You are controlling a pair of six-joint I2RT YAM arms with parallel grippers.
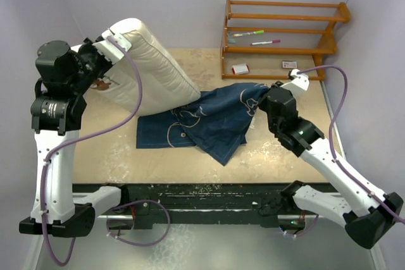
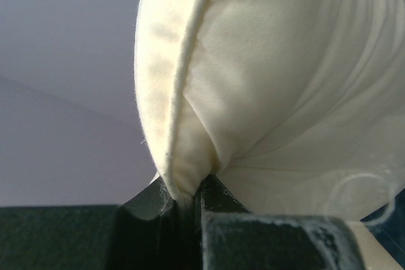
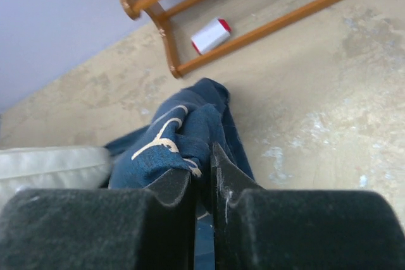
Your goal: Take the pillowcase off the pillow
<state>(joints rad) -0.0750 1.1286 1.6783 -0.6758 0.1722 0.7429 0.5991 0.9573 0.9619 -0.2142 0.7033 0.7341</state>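
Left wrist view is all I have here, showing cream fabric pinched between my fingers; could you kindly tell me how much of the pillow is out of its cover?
Observer: Nearly all of it. In the top view the pillow is bare and tilted up at the left gripper, with its lower end meeting the pillowcase.
Operator: Thank you. Where does the cover lie?
Observer: Spread on the table, right of the pillow.
Operator: Is the other arm helping?
Observer: Yes. The right gripper has a bunched fold of the pillowcase between its fingers, jaws nearly together.
Operator: Anything else nearby?
Observer: A wooden rack stands at the far right corner.
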